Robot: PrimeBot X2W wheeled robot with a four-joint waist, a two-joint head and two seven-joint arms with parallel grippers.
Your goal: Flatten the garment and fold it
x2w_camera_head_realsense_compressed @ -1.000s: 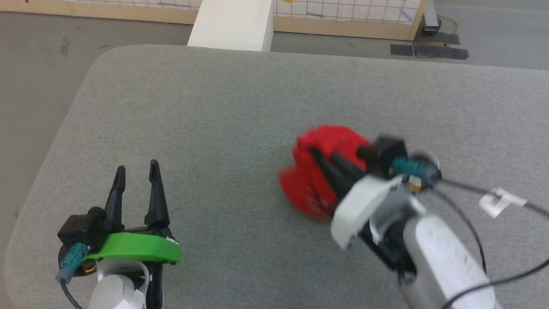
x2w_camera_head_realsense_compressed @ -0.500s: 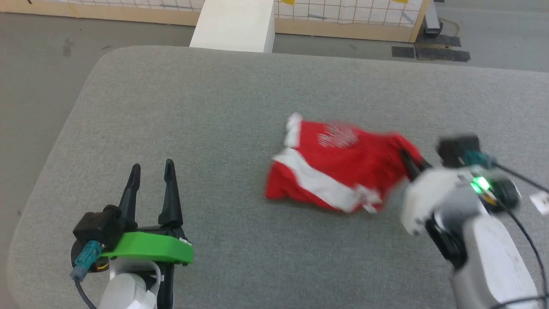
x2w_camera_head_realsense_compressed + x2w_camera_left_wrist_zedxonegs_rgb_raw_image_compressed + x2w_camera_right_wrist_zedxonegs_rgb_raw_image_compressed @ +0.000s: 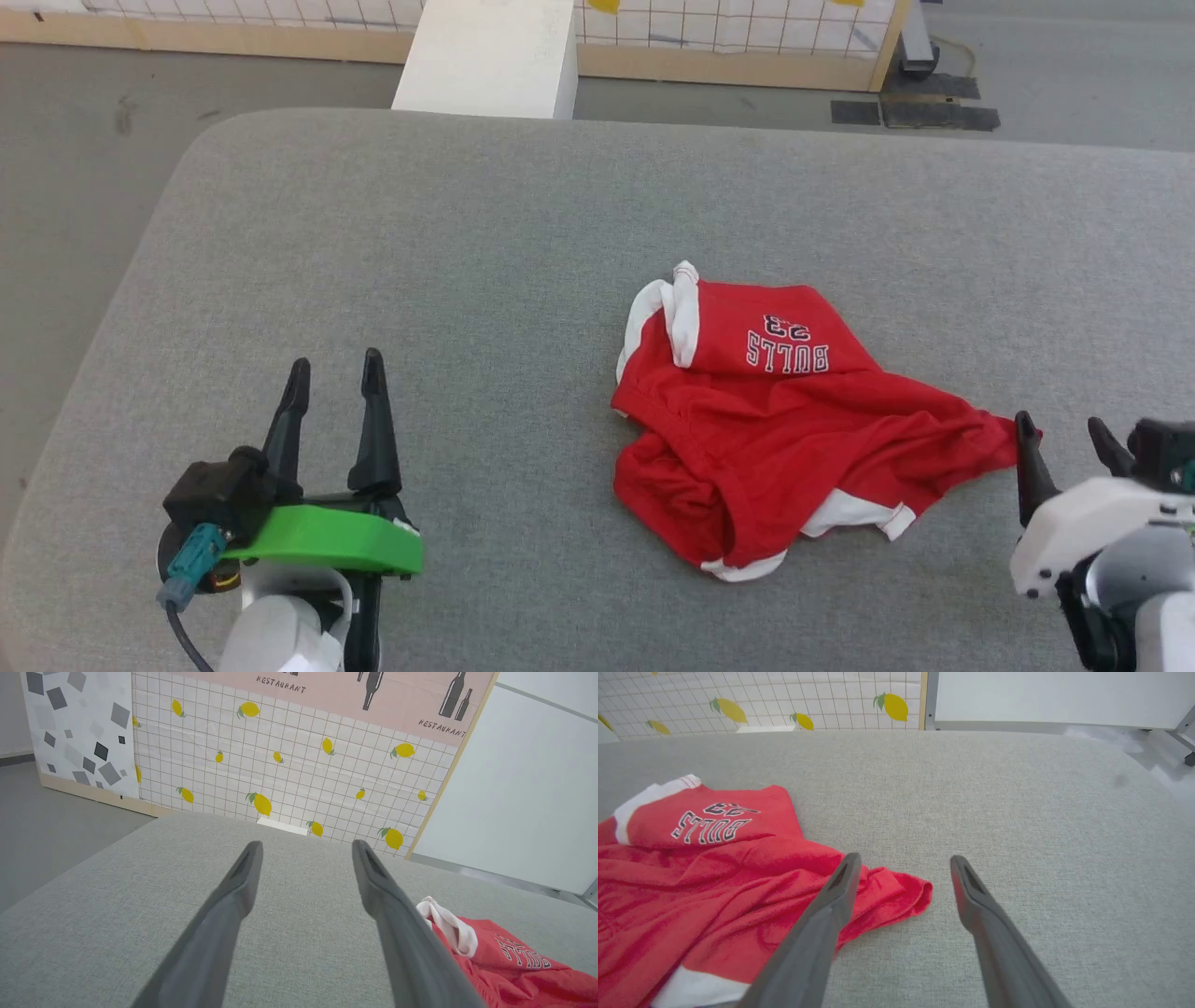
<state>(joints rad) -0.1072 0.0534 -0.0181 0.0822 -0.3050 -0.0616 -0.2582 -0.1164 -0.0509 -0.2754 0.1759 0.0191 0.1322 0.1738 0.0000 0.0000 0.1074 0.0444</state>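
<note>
Head view: shorts [image 3: 784, 420] lie crumpled on table [image 3: 467, 233], right of centre. "BULLS 23" print faces up on far part; white hem bands at far left and near edge. Left tool [image 3: 336, 362] near left, well apart from shorts, fingers spread, empty. Right tool [image 3: 1060, 422] near right, fingers spread, grasping nothing; its left finger at shorts' right corner, contact unclear.

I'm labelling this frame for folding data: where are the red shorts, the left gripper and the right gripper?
red shorts [image 3: 775, 425], head view, the crumpled red middle.
left gripper [image 3: 336, 364], head view, midway between its fingertips.
right gripper [image 3: 1061, 427], head view, midway between its fingertips.
</note>
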